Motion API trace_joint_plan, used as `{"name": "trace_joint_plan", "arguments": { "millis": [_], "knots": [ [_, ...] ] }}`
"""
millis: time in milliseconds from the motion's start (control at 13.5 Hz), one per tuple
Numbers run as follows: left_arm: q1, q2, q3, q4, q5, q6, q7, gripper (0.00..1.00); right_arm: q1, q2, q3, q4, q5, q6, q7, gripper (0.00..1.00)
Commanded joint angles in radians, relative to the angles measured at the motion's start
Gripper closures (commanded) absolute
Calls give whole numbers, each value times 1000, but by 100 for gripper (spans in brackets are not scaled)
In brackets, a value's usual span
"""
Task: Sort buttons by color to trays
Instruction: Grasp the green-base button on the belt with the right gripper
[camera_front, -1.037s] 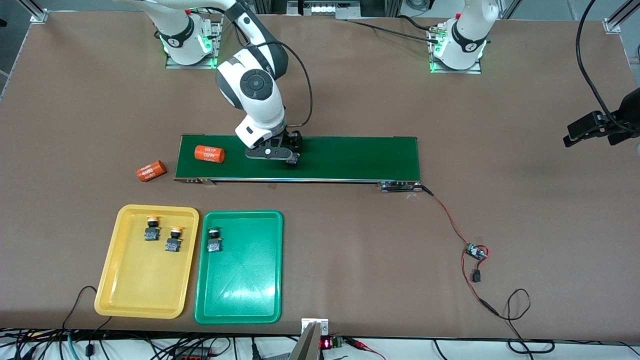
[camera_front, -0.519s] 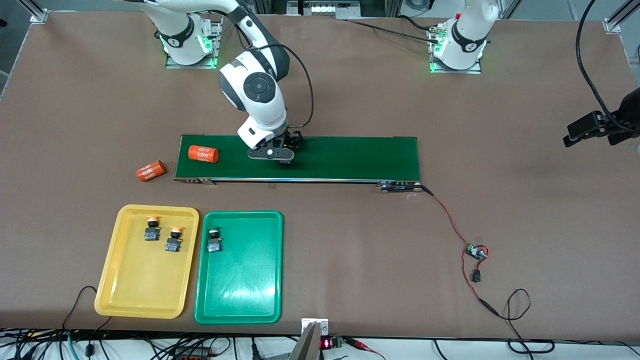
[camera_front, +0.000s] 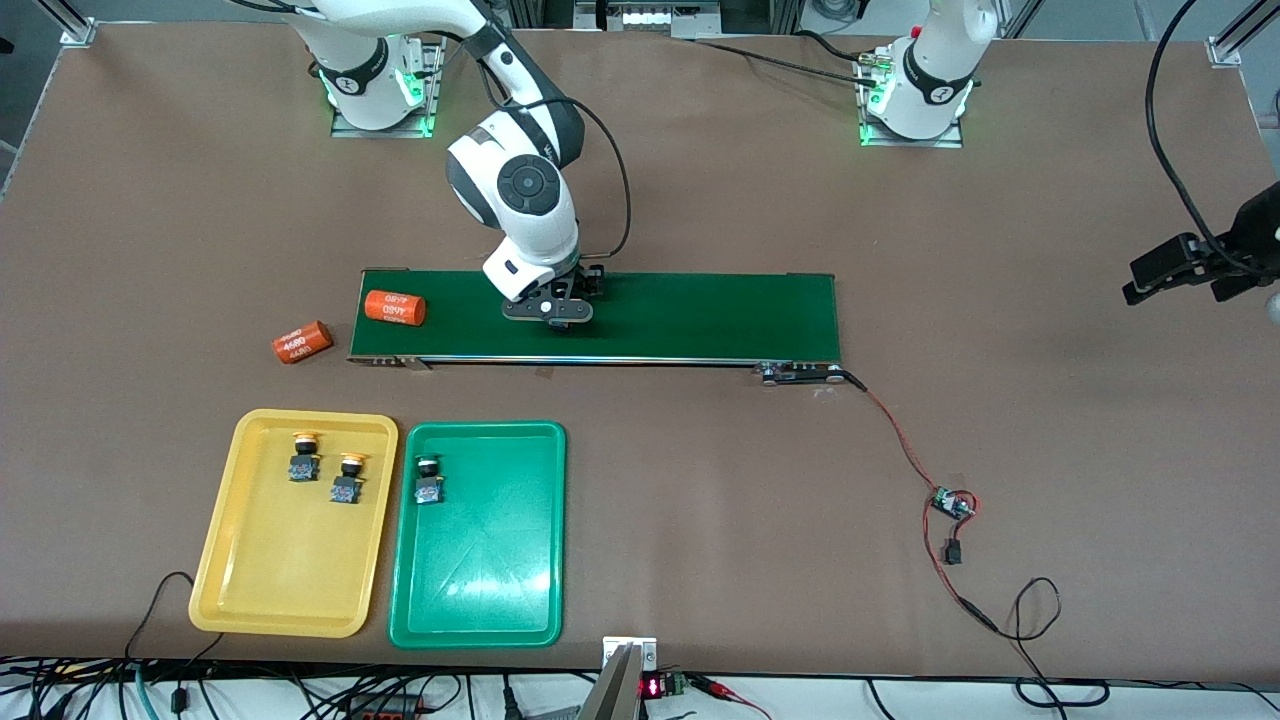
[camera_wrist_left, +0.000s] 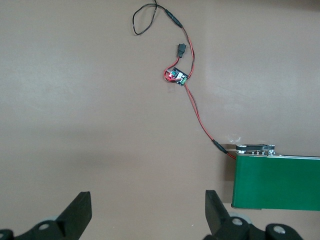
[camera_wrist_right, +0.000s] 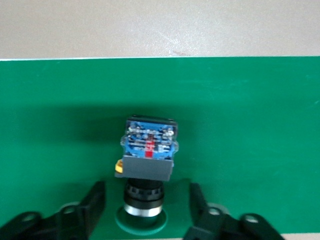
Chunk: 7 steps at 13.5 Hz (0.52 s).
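Observation:
My right gripper (camera_front: 548, 312) is low over the green conveyor belt (camera_front: 700, 315), open. In the right wrist view its fingers (camera_wrist_right: 95, 200) stand either side of a green button (camera_wrist_right: 148, 160) that lies on its side on the belt, with gaps on both sides. In the front view this button is hidden under the gripper. Two yellow buttons (camera_front: 305, 455) (camera_front: 348, 478) lie in the yellow tray (camera_front: 280, 570). One green button (camera_front: 428, 480) lies in the green tray (camera_front: 480, 580). My left gripper (camera_front: 1190, 265) waits, open and empty (camera_wrist_left: 147, 197), above bare table at the left arm's end.
An orange cylinder (camera_front: 394, 307) lies on the belt toward the right arm's end. Another orange cylinder (camera_front: 301, 341) lies on the table just off that end. A red wire with a small circuit board (camera_front: 950, 502) runs from the belt's other end toward the front camera.
My right gripper has come down around the green button, which showed beside it before. The orange cylinder on the belt has travelled toward the right arm's end.

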<state>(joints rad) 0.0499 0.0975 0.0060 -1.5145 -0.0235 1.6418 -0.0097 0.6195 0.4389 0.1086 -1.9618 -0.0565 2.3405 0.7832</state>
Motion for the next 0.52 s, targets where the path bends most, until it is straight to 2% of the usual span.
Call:
{"name": "trace_joint_plan", "arguments": {
  "millis": [0, 148, 444],
  "knots": [
    [1, -36, -24, -33, -3, 12, 13, 0, 2, 6, -1, 15, -14, -1, -7, 79],
    [1, -36, -28, -33, -4, 3, 14, 0, 0, 1, -1, 15, -14, -6, -7, 92],
    [2, -35, -28, -33, -6, -5, 13, 0, -38, -64, -9, 38, -11, -47, -22, 95]
  ]
}}
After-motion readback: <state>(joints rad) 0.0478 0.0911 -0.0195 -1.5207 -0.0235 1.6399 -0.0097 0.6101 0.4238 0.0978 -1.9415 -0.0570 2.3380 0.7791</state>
